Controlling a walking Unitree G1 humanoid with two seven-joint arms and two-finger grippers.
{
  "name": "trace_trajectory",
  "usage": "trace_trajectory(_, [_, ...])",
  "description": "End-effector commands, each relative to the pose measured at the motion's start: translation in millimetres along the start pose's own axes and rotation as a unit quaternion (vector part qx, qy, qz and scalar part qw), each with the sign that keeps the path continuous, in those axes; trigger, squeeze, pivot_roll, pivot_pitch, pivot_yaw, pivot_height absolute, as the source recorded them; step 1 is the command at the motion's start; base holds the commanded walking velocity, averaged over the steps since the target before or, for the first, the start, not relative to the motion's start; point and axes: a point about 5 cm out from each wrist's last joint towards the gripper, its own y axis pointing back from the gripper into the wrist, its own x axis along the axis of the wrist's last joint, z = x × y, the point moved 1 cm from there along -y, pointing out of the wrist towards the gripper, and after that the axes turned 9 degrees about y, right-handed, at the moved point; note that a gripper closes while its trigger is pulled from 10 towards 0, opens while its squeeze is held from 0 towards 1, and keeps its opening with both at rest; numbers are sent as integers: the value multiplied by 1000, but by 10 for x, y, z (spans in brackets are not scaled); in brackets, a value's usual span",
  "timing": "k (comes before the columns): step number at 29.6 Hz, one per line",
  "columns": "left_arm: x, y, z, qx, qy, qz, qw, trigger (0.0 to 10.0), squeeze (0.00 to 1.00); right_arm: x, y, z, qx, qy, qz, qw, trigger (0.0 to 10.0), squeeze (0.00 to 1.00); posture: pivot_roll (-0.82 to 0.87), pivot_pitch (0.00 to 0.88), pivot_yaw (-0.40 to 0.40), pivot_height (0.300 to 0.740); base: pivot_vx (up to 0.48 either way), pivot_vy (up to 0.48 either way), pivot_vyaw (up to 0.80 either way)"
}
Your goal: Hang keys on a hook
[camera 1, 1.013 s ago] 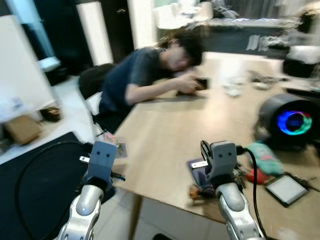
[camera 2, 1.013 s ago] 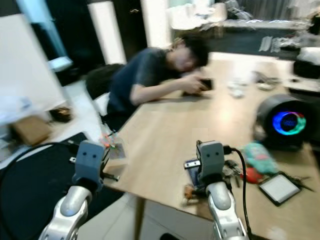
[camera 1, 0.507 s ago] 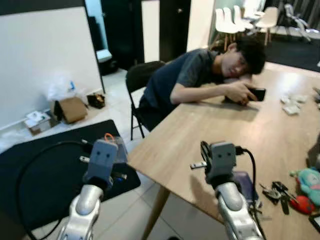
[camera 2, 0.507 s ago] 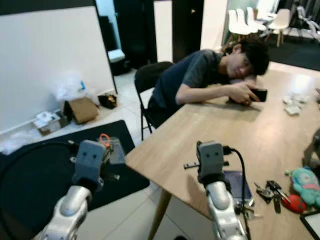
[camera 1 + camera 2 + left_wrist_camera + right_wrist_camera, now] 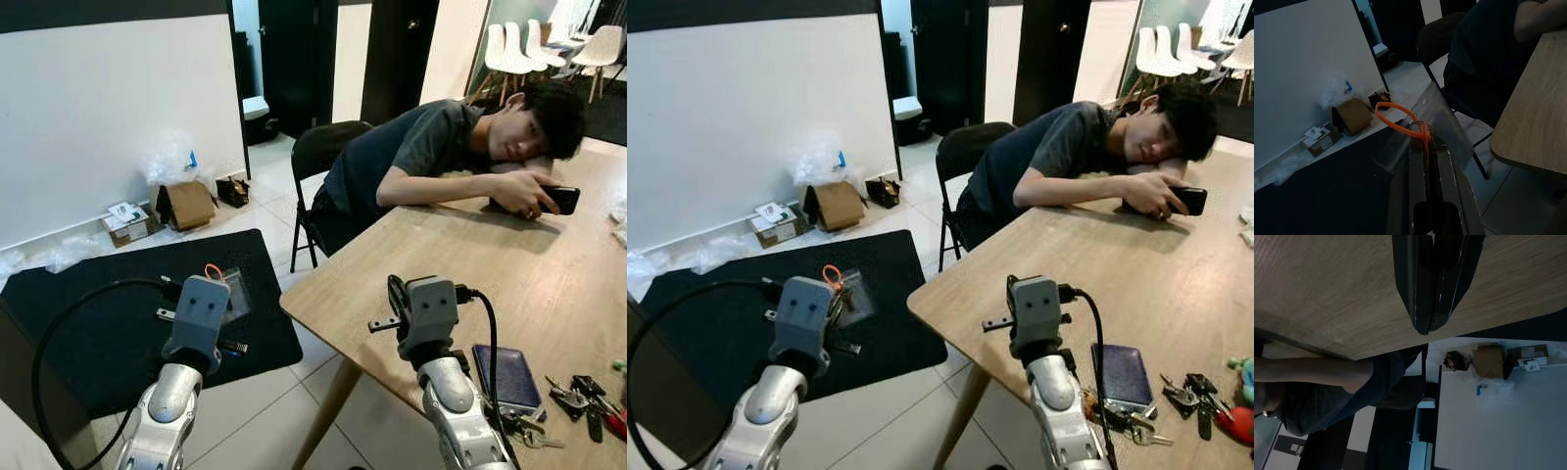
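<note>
My left gripper (image 5: 1427, 139) is shut on an orange loop (image 5: 1396, 117) that carries a clear plastic pouch (image 5: 1442, 120). It holds them in the air left of the table's corner, above the black mat; from the head the orange loop (image 5: 831, 274) and pouch peek out beside the left wrist. My right gripper (image 5: 1425, 328) is shut with nothing in it and hovers just above the wooden table (image 5: 509, 284) near its front left corner. A bunch of keys (image 5: 580, 396) lies on the table at the far right.
A person (image 5: 441, 147) leans on the table holding a phone (image 5: 558, 200), seated on a black chair (image 5: 318, 162). A dark blue wallet (image 5: 505, 377) lies by the keys. A black mat (image 5: 118, 313) covers the floor; a cardboard box (image 5: 186, 204) and bags sit by the white wall.
The camera has swung left: table and person have slid right in the picture, the wall and floor mat have come into view. Both arms keep their pose, the left still holding the loop.
</note>
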Motion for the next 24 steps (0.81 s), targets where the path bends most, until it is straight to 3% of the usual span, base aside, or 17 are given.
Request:
trace_trajectory(1, [-21,-1,24,-6,-4,-5,1000,10000,0,-54,29,-16,1,-3,-9,1000,10000,0,92,91,39,740,0,0,0])
trace_trajectory(8, [-27,4,28,-7,-2,-8,1000,10000,0,-57,29,-18,1,-3,-10,1000,10000,0,93,97,40,740,-42,0,0])
trace_trajectory(24, [-33,16,24,-7,-6,-8,1000,10000,0,-73,41,-26,2,-3,-13,1000,10000,0,96,98,41,740,-472,0,0])
